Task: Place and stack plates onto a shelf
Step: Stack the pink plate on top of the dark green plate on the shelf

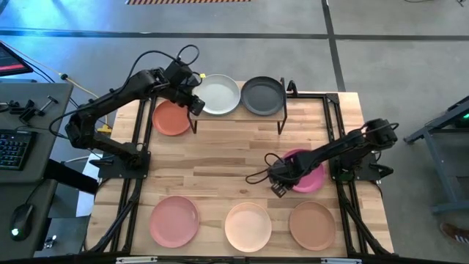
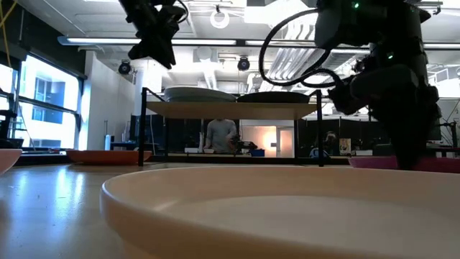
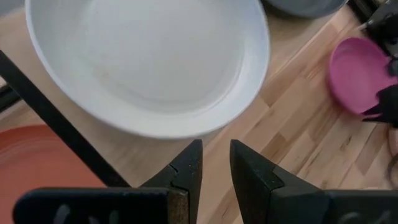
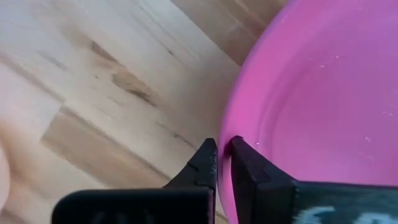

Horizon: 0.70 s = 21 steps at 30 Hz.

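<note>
Closest to the low camera, a cream plate [image 2: 287, 216] fills the lower frame; in the high view it [image 1: 248, 226] is seen at bottom centre, between a pink plate [image 1: 174, 221] at lower left and a tan-brown plate [image 1: 312, 225] at lower right. The shelf [image 1: 238, 117] is located at upper centre, carrying a pale mint plate [image 1: 218, 94] and a dark grey plate [image 1: 261, 95] side by side. An orange plate [image 1: 171, 118] is noted on the tabletop [image 1: 220, 169] just left of the shelf. The left gripper [image 1: 195, 104] is held above the shelf's left edge, beside the mint plate's rim; in its wrist view the fingers [image 3: 186, 171] are nearly closed with a narrow gap, nothing held. The right gripper [image 1: 279, 187] is positioned at centre right, at the left rim of the magenta plate [image 1: 306, 170]. In the right wrist view the rim of this plate [image 4: 323, 106] is pinched between the closed fingers [image 4: 202, 165].
</note>
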Each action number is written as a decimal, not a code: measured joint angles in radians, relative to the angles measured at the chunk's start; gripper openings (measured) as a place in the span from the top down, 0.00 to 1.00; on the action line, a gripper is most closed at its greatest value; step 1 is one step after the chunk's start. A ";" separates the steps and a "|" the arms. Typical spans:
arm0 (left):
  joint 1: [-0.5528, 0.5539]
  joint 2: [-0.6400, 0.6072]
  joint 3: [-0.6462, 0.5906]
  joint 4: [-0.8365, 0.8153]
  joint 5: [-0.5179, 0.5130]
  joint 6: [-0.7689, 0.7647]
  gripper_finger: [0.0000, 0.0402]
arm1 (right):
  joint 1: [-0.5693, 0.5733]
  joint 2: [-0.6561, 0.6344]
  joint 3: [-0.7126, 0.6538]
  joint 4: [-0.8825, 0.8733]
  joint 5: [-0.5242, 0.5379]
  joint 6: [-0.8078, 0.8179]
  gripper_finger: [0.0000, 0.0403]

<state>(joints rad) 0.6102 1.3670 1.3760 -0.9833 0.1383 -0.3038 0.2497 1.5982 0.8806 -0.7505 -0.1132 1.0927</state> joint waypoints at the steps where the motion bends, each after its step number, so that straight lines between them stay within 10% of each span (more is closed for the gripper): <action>1: -0.002 0.000 -0.009 -0.001 0.000 0.000 0.82 | 0.000 -0.018 0.000 -0.008 0.002 -0.001 1.00; 21: -0.003 0.000 -0.097 0.004 -0.026 -0.017 0.82 | -0.001 -0.389 0.001 -0.097 0.093 0.006 1.00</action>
<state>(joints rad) 0.6067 1.3674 1.2793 -0.9791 0.1123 -0.3209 0.2489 1.2092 0.8814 -0.8477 -0.0207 1.0989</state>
